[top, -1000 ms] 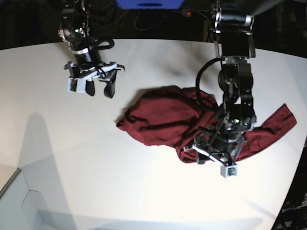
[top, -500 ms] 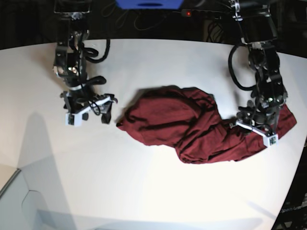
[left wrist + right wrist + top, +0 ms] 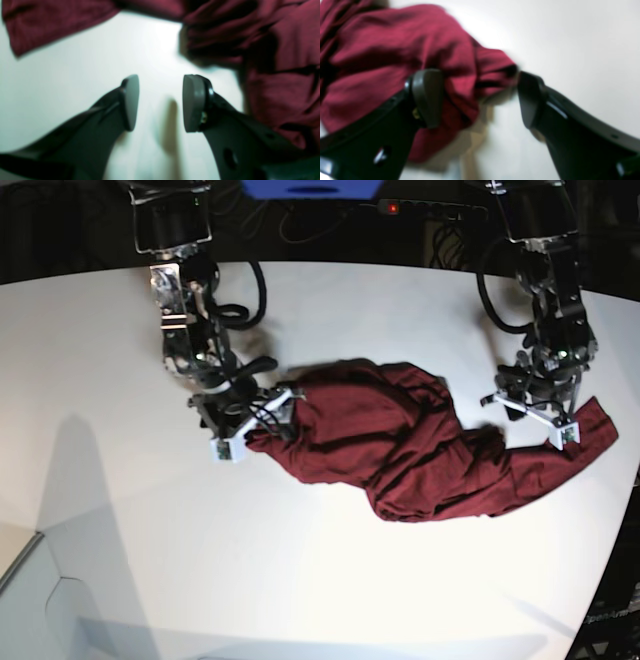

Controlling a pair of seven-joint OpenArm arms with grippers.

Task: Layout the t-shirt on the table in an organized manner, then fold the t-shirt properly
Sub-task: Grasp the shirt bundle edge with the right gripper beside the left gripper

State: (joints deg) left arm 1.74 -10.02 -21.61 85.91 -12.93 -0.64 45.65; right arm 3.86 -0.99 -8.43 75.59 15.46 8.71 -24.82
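The maroon t-shirt point(image 3: 400, 450) lies crumpled in the middle right of the white table point(image 3: 300, 580), one end stretched out to the right. My right gripper point(image 3: 262, 420) is at the shirt's left edge. In the right wrist view it point(image 3: 480, 97) stands wide open with a corner of the t-shirt point(image 3: 395, 50) between its jaws. My left gripper point(image 3: 530, 412) hovers just behind the shirt's right part. Seen from the left wrist it point(image 3: 160, 102) is open over bare table point(image 3: 75, 75) with nothing between its fingers, and the t-shirt point(image 3: 282, 82) lies just ahead and to the right.
The table's curved edge point(image 3: 620, 510) runs close to the shirt's right end. A blue object point(image 3: 310, 188) and cables sit in the dark behind the table. A grey surface point(image 3: 30, 600) shows at the lower left corner.
My right gripper has moved down and right to the shirt's left edge and opened wider. The left arm has swung from the shirt's front to just behind its right part, which now lies stretched out.
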